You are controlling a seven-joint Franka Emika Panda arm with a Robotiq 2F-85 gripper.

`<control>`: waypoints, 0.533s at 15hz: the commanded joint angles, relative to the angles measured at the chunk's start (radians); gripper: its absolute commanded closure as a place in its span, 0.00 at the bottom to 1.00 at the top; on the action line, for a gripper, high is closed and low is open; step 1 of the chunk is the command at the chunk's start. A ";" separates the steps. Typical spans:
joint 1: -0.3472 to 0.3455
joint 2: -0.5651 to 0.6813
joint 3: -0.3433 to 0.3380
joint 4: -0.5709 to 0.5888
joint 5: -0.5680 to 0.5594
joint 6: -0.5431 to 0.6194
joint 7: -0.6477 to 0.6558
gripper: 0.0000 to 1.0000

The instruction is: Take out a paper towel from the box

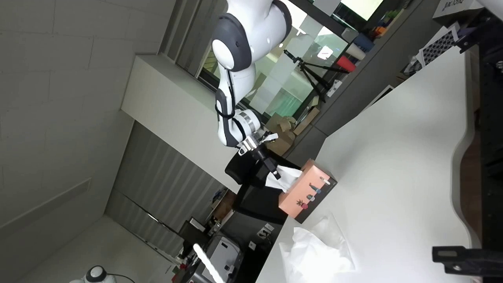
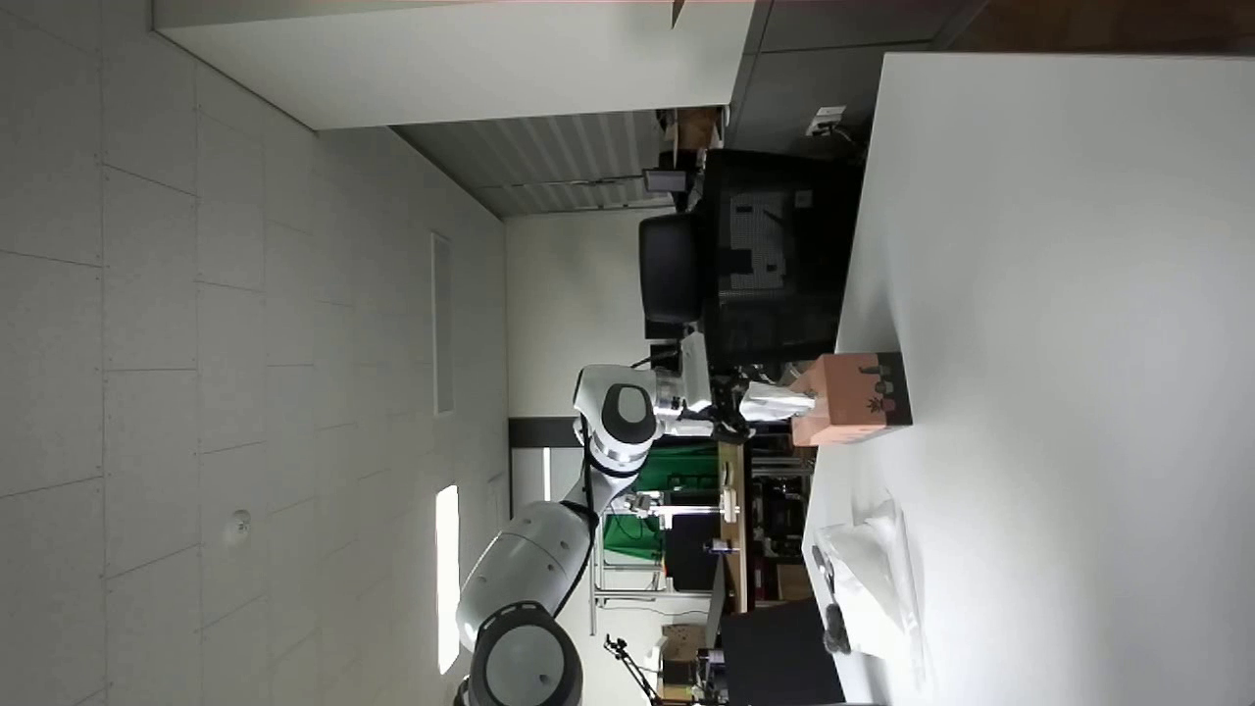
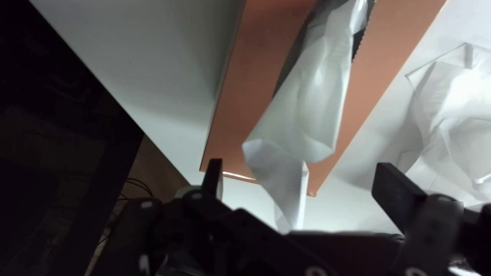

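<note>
The salmon-pink box stands near the table edge, with plant pictures on its side, in both exterior views. It fills the upper middle of the wrist view. A white paper towel pokes out of its slot in both exterior views and in the wrist view. My gripper is at the towel, above the slot, also in an exterior view. In the wrist view its fingers are wide apart, with the towel's loose end between them, touching neither finger visibly.
A crumpled white heap lies on the white table beside the box, in both exterior views and the wrist view. A black chair stands beyond the table edge. A dark bracket is at the near edge.
</note>
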 commanded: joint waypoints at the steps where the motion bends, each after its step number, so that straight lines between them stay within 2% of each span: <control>1: 0.008 0.081 -0.003 0.173 0.001 -0.167 0.014 0.00; 2: 0.002 0.094 -0.013 0.217 -0.003 -0.220 0.020 0.00; 3: 0.002 0.099 -0.021 0.235 -0.006 -0.231 0.023 0.25; 4: 0.002 0.106 -0.032 0.260 -0.010 -0.238 0.032 0.26; 8: -0.026 0.108 -0.029 0.303 0.008 -0.224 0.024 0.55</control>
